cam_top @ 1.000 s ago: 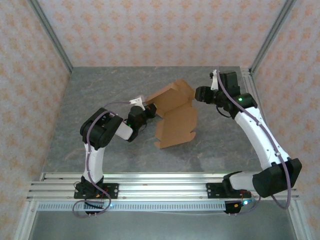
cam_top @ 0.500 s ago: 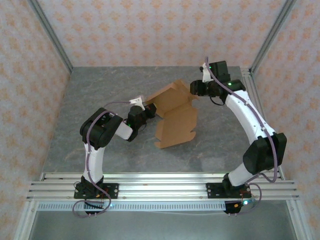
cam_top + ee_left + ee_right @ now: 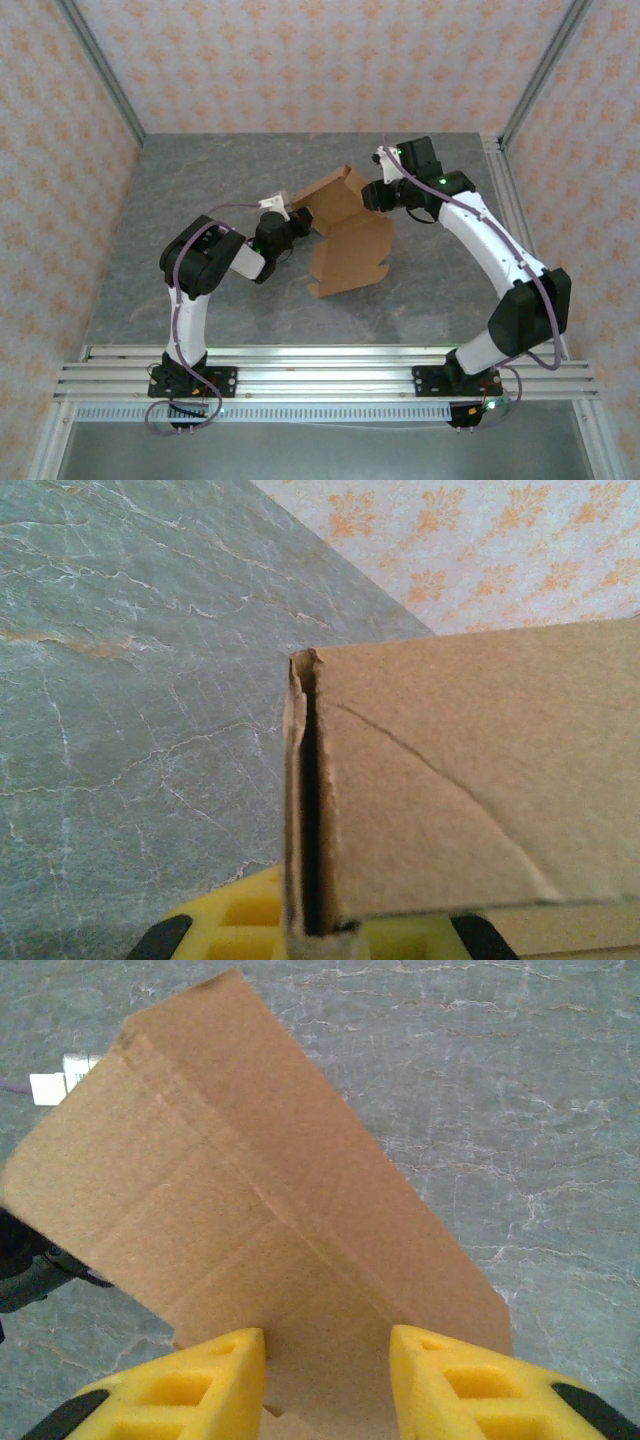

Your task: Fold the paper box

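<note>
The tan paper box (image 3: 352, 250) lies partly folded mid-table, its lower panel flat and a back flap (image 3: 330, 195) raised. My left gripper (image 3: 296, 221) is shut on the box's left edge; in the left wrist view the doubled cardboard edge (image 3: 310, 810) stands between the yellow jaws of the left gripper (image 3: 320, 935). My right gripper (image 3: 373, 194) is at the raised flap's right side. In the right wrist view that gripper (image 3: 327, 1360) is open, its yellow fingers (image 3: 225, 1365) spread against the creased cardboard face (image 3: 250, 1190).
The grey marbled table (image 3: 200, 180) has free room on all sides of the box. Patterned walls (image 3: 300, 60) enclose the cell, and an aluminium rail (image 3: 320, 370) runs along the near edge.
My right arm has swung left from the back right, and the raised flap has tipped leftward and looks narrower. The left arm and the lower panel have stayed put.
</note>
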{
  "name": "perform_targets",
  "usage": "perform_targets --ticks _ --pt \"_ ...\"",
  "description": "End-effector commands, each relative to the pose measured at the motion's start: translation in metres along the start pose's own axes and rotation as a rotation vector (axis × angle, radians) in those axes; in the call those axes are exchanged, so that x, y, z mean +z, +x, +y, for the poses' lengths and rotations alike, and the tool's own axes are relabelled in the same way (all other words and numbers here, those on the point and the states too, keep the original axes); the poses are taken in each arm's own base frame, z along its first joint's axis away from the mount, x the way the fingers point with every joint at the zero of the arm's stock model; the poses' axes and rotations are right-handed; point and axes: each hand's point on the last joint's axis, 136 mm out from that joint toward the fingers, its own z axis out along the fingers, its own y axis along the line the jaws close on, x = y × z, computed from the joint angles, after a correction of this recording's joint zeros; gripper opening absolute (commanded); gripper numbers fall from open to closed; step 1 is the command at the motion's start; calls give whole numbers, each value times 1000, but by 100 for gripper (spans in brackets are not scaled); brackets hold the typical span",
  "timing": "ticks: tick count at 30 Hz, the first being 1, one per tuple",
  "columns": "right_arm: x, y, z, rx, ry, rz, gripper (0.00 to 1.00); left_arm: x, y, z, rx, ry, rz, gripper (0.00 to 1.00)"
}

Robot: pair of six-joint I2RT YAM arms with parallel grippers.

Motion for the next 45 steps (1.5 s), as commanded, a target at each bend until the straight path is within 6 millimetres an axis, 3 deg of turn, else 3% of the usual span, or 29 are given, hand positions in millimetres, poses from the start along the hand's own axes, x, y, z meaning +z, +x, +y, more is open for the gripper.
perform_targets --ticks 1,12,27,35,45 --pt "3 -12 2 -54 10 -16 35 -2 14 17 0 -40 44 0" --pt "16 -5 8 -109 35 49 32 -2 17 20 -1 -45 49 0" --pt "-39 -31 -7 -76 167 -158 41 2 24 27 -5 -66 70 0" --pt "-58 -44 -38 38 229 -260 52 2 21 30 -9 -83 60 0" --pt "-50 -56 -64 134 168 -312 57 -1 23 36 -16 -106 60 0"
